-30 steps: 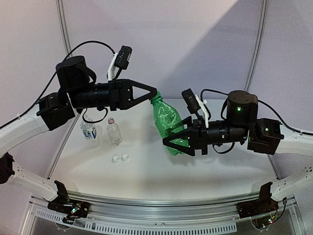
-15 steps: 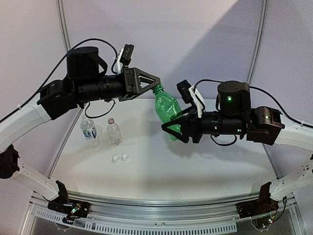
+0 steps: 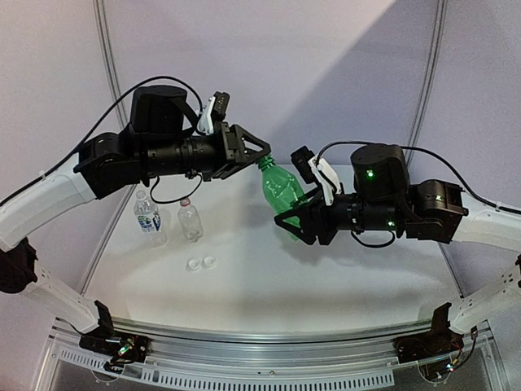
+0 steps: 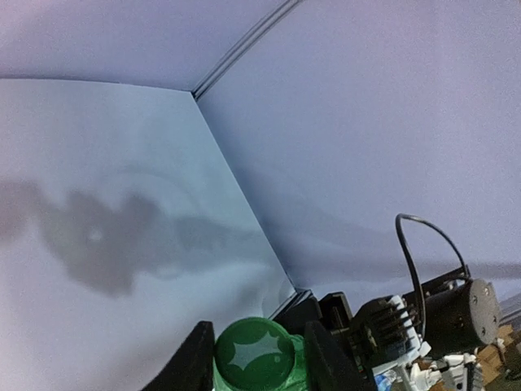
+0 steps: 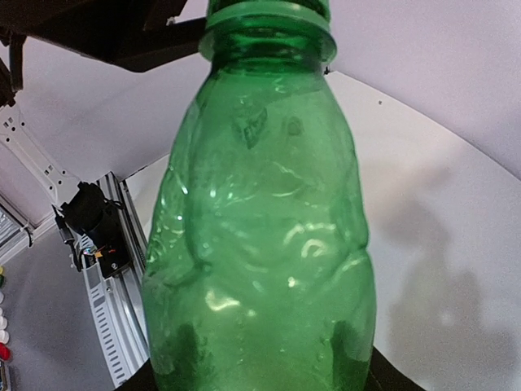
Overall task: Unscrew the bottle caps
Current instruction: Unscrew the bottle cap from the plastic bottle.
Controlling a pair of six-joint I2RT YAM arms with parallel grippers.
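Three bottles: the green bottle point(image 3: 282, 191) is held in the air between the two arms; the labelled bottle point(image 3: 148, 216) and the plain bottle point(image 3: 190, 218) stand upright on the table point(image 3: 342, 281), far left.
Green bottle: tilted, with its neck up and to the left and its base down and to the right, clear of the table. In the right wrist view it fills the picture, and the plastic looks dented and creased.
Green cap point(image 4: 254, 364): sits on the bottle's neck, its round top facing the left wrist camera.
Left gripper point(image 3: 262, 156): reaches in from the left at neck height, one dark finger point(image 4: 198, 365) on each side of the cap, opening around it.
Right gripper point(image 3: 293, 225): comes from the right and grasps the lower half of the green bottle, its fingers hugging both sides.
Clear bottles: just beside each other, the labelled one on the left, well apart from the green one.
White caps point(image 3: 201, 262): two, lying side by side on the table just in front of the plain bottle.
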